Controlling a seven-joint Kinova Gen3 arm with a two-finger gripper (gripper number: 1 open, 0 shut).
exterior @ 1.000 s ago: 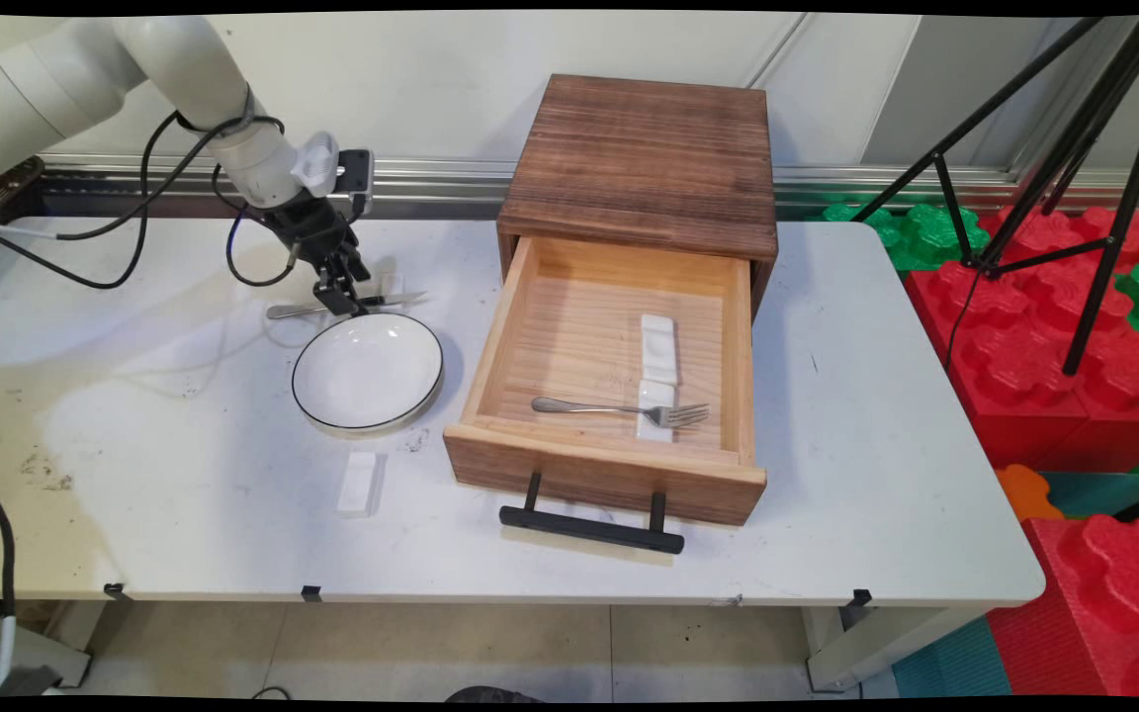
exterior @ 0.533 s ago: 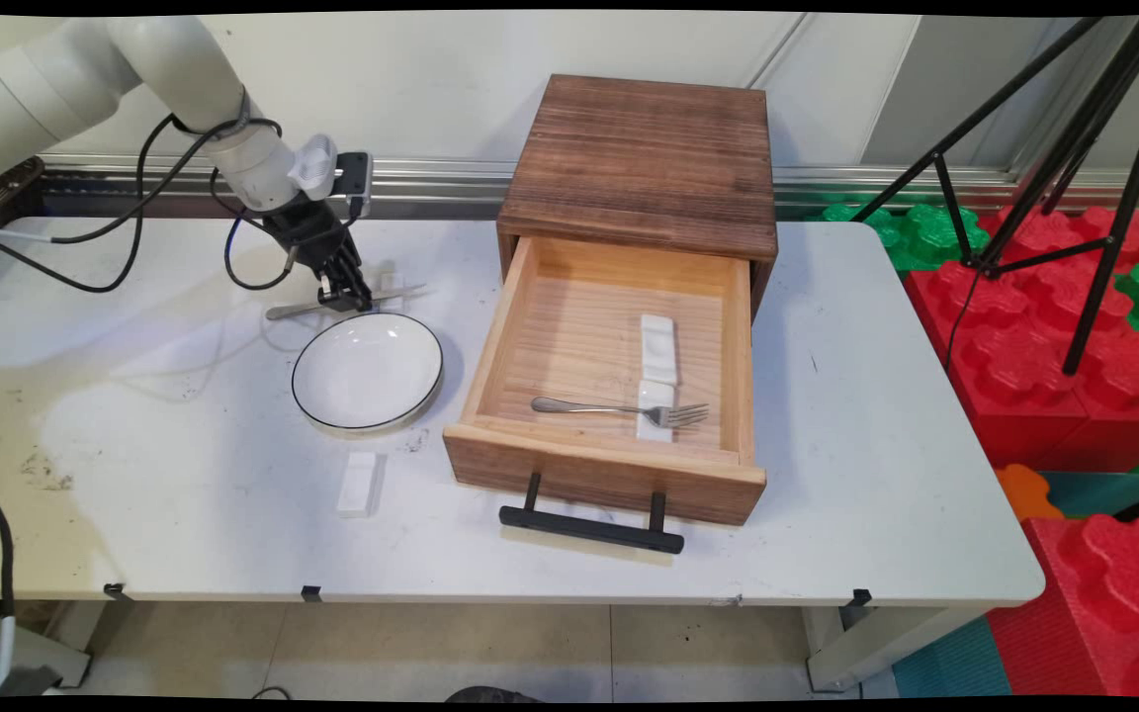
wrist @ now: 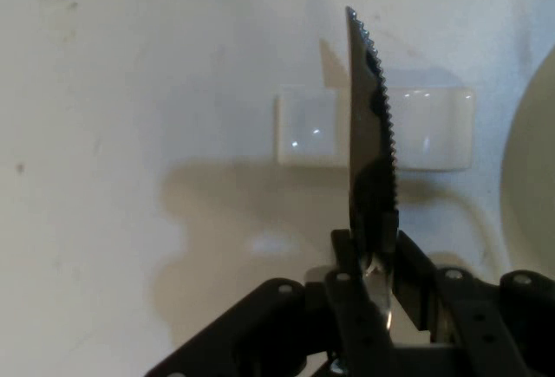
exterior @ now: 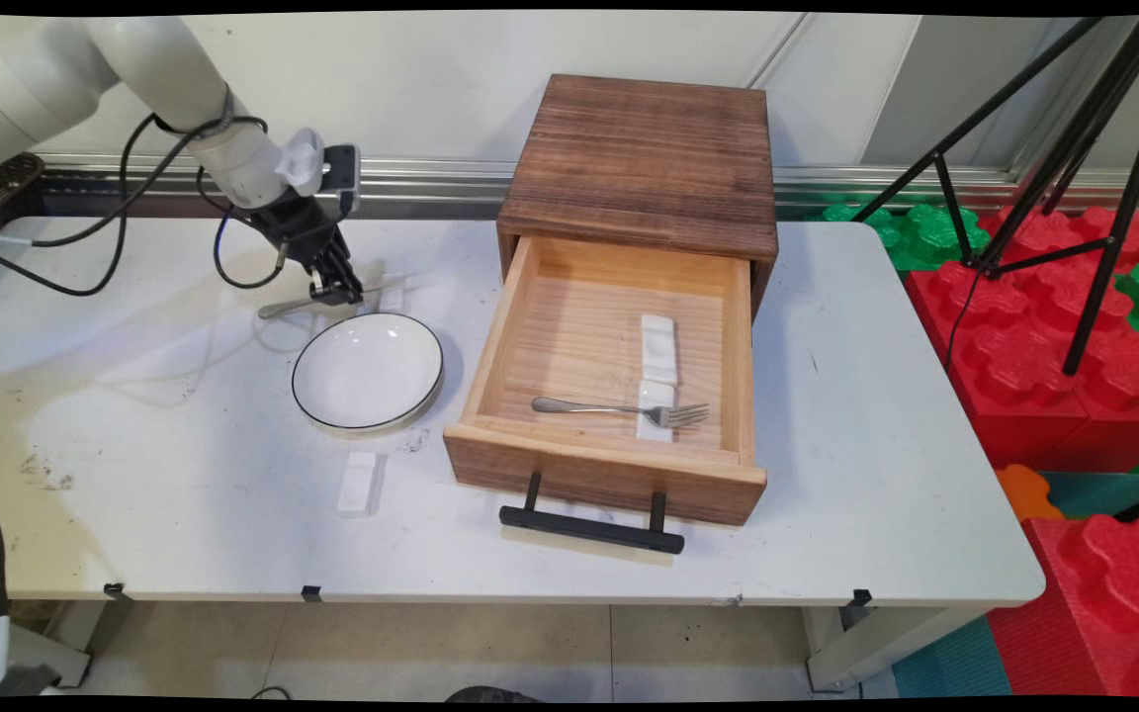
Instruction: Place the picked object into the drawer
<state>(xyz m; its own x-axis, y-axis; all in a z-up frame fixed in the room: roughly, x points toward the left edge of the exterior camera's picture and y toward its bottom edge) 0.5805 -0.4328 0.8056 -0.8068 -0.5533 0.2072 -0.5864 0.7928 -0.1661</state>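
Black two-finger gripper (wrist: 375,277) clenched on a serrated steel table knife (wrist: 371,160), blade held just above a small white ceramic rest (wrist: 312,127) on the white table (exterior: 184,435). Just beside, toward the near edge, a round white black-rimmed bowl (exterior: 368,374); to its right, an open wooden drawer box (exterior: 619,297) holding a steel fork (exterior: 619,408).

Knife (exterior: 332,299), steel, serrated blade, pinched at mid-length by black gripper (exterior: 337,293); lifted off table, handle end pointing to 9 o'clock & sagging a bit, blade tip to 3 o'clock; it hangs just past 12 o'clock rim of white bowl (exterior: 368,373); hand view: blade (wrist: 371,143) runs straight up, crossing white rest (wrist: 312,127).
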